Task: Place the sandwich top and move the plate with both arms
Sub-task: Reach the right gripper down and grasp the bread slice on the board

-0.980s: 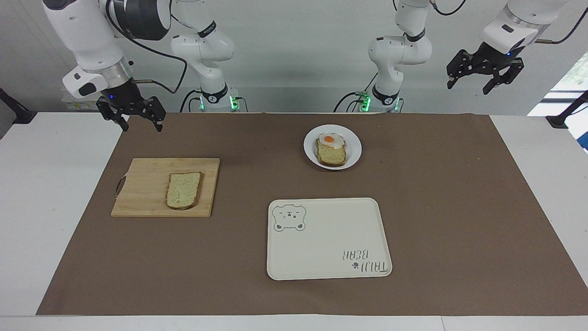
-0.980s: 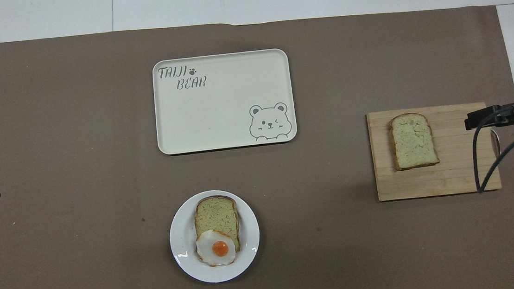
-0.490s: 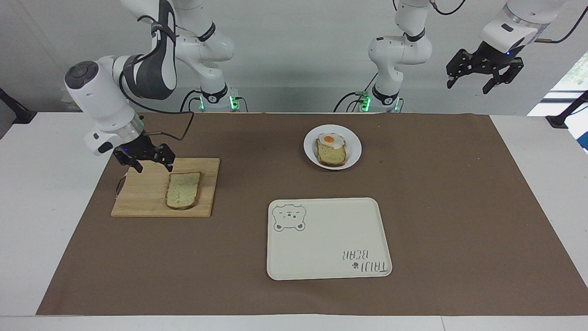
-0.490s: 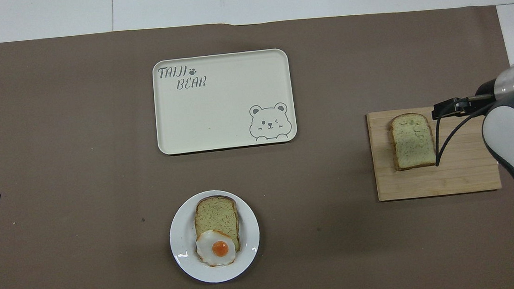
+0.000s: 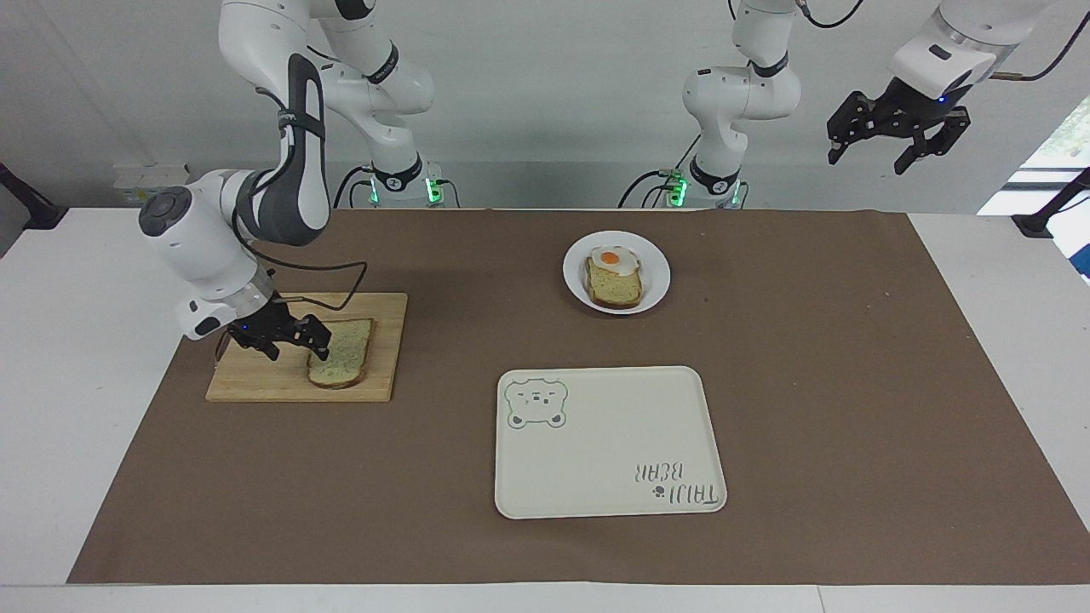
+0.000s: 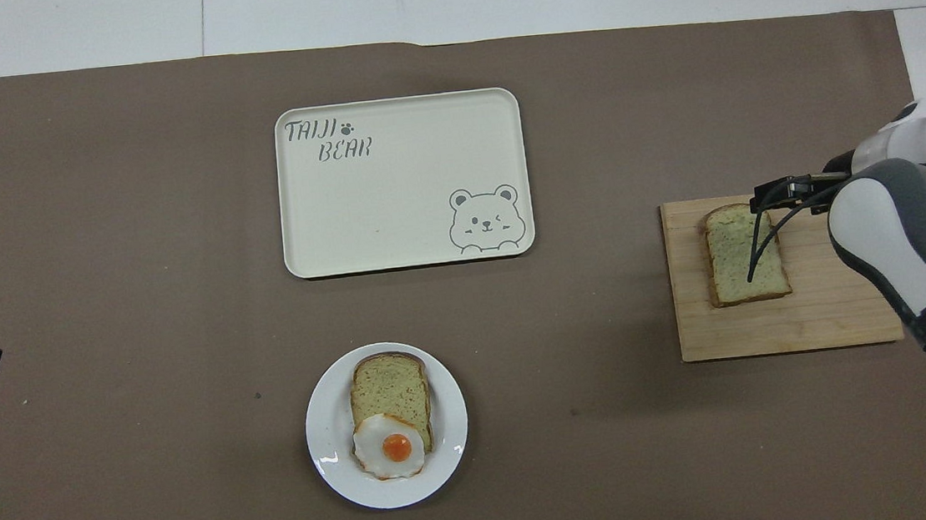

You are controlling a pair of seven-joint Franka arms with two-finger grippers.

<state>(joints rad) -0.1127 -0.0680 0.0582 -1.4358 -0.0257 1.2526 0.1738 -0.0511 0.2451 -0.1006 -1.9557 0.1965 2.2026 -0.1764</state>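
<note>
Below your right gripper's (image 5: 289, 339) spread jaws sits the sandwich top's (image 5: 342, 362) edge; descend skewed and it skids across the cutting board (image 5: 264, 370). Left gripper (image 5: 896, 146) waits, jaws apart.

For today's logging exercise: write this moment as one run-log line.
right gripper: open, low at sandwich top on cutting board | left gripper: open, waiting raised | plate: untouched
</note>
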